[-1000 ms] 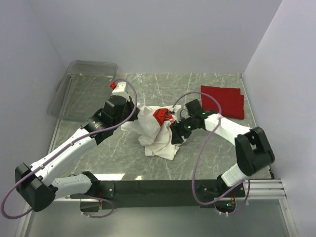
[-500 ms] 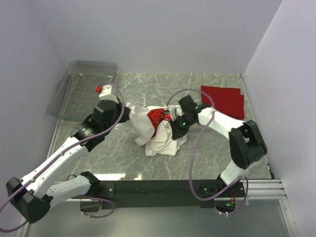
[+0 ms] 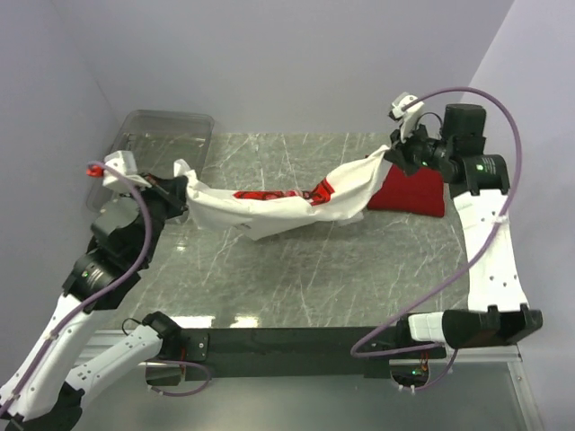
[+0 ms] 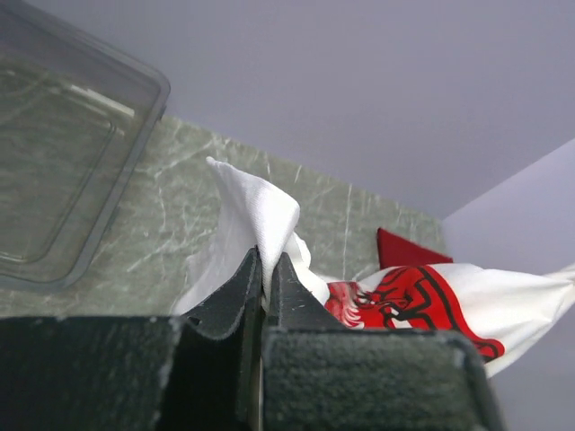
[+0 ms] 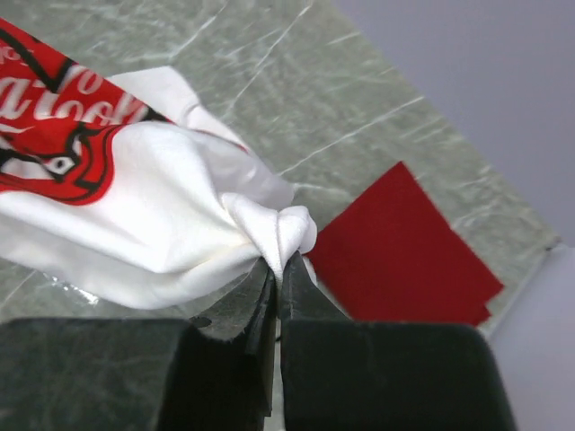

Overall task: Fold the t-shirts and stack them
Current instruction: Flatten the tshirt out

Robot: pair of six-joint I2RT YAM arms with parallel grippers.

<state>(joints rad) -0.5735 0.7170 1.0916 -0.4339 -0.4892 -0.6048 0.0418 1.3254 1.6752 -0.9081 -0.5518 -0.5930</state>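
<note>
The white t-shirt (image 3: 278,205) with its red chest print hangs stretched above the table between both arms, sagging in the middle. My left gripper (image 3: 182,189) is shut on its left end, white cloth (image 4: 260,215) pinched between the jaws. At the back right my right gripper (image 3: 393,157) is shut on the other end, a bunched knot of white fabric (image 5: 274,229) caught in the jaws. The red t-shirt (image 3: 409,190) lies folded flat on the table at the back right, partly under the white one's raised end, also seen in the right wrist view (image 5: 400,251).
A clear plastic bin (image 3: 153,153) sits at the table's back left corner, just behind my left gripper, also in the left wrist view (image 4: 63,171). The marble-patterned tabletop (image 3: 296,269) lies bare beneath the shirt. Walls close in behind and on both sides.
Both grippers pulled apart and rose, stretching the crumpled white t-shirt from a heap at the middle into a long span. The right gripper closed on the cloth and swung to the back right.
</note>
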